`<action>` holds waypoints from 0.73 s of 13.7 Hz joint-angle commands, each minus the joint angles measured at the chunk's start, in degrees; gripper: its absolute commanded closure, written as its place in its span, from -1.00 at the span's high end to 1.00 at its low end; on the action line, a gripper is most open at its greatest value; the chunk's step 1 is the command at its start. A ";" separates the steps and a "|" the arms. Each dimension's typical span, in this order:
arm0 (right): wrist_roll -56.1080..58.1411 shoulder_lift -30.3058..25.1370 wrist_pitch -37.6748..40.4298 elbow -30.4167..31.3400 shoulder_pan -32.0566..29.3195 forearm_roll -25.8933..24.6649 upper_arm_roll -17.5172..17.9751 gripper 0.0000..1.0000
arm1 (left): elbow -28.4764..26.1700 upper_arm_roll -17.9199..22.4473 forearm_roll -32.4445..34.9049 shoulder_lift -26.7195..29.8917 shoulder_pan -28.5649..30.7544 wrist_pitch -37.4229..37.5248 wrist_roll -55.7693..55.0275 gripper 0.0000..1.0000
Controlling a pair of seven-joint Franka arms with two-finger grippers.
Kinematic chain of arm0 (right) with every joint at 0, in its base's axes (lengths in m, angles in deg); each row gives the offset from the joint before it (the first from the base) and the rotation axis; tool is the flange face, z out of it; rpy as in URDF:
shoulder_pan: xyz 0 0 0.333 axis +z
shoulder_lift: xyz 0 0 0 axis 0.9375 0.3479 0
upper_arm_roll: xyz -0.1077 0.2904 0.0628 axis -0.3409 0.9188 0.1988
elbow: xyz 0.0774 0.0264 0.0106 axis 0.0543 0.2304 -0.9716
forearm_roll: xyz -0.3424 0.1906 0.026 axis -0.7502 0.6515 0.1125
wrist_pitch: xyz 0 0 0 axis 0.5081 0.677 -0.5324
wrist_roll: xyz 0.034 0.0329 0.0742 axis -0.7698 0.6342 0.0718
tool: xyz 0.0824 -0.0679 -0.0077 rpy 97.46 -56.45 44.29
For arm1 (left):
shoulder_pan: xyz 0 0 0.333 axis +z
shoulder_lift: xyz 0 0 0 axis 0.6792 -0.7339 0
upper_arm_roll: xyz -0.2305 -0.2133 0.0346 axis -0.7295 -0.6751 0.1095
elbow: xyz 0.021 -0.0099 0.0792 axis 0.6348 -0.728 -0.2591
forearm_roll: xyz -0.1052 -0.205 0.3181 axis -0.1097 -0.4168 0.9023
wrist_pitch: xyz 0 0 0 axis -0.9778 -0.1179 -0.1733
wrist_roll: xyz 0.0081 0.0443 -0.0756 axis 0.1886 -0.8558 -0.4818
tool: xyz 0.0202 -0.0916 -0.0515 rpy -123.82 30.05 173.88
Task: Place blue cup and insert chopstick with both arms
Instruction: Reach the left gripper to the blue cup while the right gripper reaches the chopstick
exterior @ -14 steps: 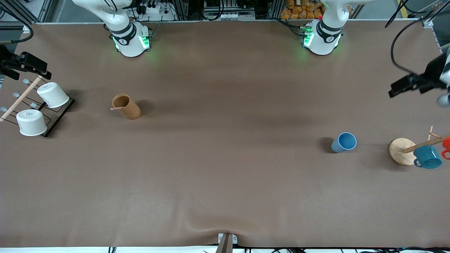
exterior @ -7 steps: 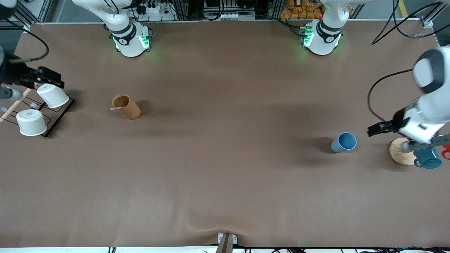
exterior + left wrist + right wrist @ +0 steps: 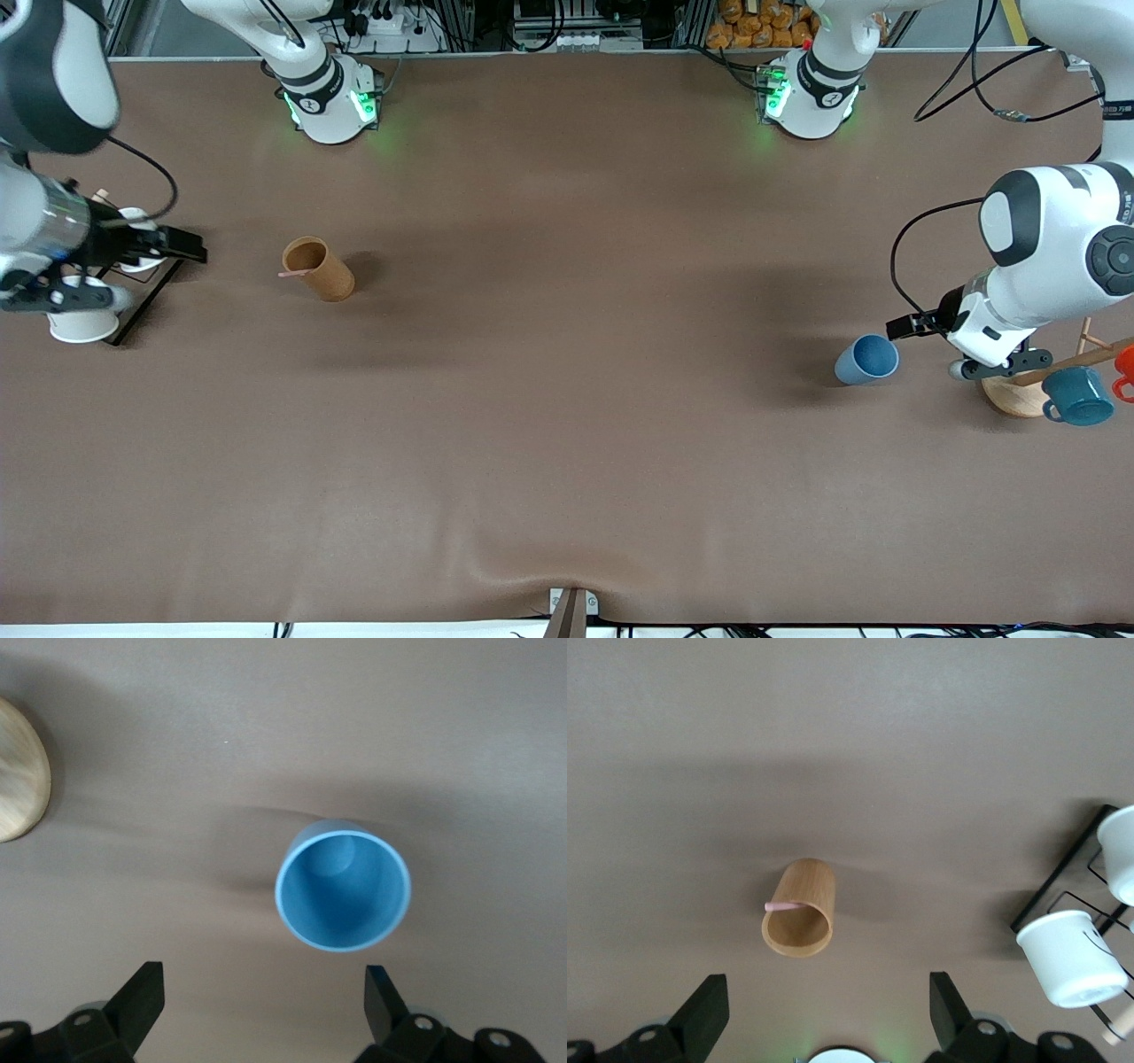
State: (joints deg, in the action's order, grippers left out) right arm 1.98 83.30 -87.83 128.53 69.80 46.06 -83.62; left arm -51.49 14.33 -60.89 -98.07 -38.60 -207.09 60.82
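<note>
Hovering with fingers spread: left gripper (image 3: 902, 326) just beside the upright light-blue plastic tumbler (image 3: 866, 359).
Right gripper (image 3: 190, 248), fingers spread, high above the rack with the white cups, short of the brown cylindrical cup (image 3: 317, 268) holding the thin pink chopstick (image 3: 293, 273).

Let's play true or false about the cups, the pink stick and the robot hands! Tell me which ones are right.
1. The blue cup stands upright and empty. True.
2. The chopstick is inside the blue cup. False: it sticks out of the brown cup.
3. The left hand is gripping the blue cup. False: it is open beside the cup and holds nothing.
4. The right hand is open, over the rack with the white cups. True.
5. The teal mug hangs on a wooden stand at the left arm's end of the table. True.
6. The brown cup lies on its side. False: it stands upright.
</note>
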 commanded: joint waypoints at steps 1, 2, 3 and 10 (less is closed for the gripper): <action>-0.15 2.78 -2.29 1.11 1.51 0.23 0.01 1.00 | -0.78 -0.36 0.32 -1.36 1.00 -3.01 0.56 0.99; -0.32 4.27 -2.56 1.11 2.03 0.32 0.01 1.00 | -0.78 -0.36 0.32 -2.59 0.83 -4.58 0.56 0.88; -0.50 5.68 -2.56 1.02 2.21 0.84 0.01 1.00 | -0.70 -0.36 0.32 -3.91 1.00 -5.99 0.56 0.81; -7.88 12.45 -2.21 1.02 6.86 2.34 -0.08 1.00 | -0.26 -0.45 0.14 -7.69 0.92 -10.22 0.12 0.24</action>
State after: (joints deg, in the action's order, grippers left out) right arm -3.68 94.66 -90.57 130.09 75.02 47.71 -83.46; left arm -52.17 14.18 -60.89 -104.57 -37.94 -216.41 60.83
